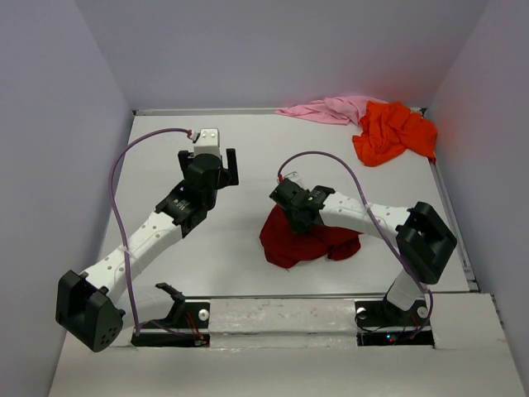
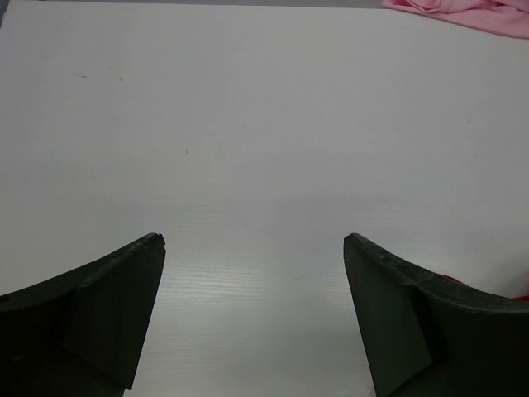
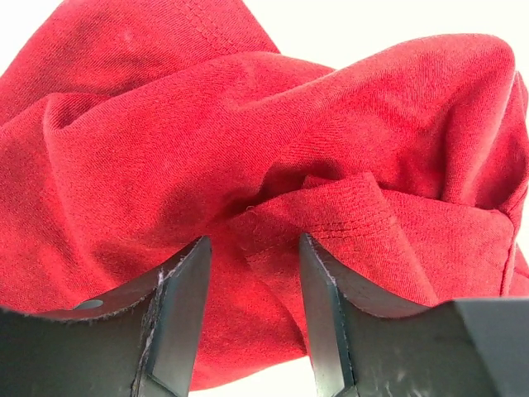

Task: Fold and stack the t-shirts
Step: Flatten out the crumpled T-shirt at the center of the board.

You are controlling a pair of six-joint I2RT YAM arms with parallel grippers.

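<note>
The dark red t-shirt [image 1: 310, 241] [image 3: 248, 124] lies bunched in a heap at the table's middle front. My right gripper [image 1: 291, 217] [image 3: 252, 240] hovers just above the heap's left top, jaws apart with a stitched fold of the red cloth below them. The bright orange t-shirt [image 1: 395, 132] lies crumpled at the back right corner, overlapping the pale pink t-shirt [image 1: 331, 109] [image 2: 471, 12] beside it. My left gripper [image 1: 216, 164] [image 2: 254, 238] hangs wide open over bare table, left of the red heap, with nothing between its fingers.
Grey walls close in the white table [image 1: 248, 149] on the left, back and right. A purple cable loops over each arm. The arm bases stand at the near edge.
</note>
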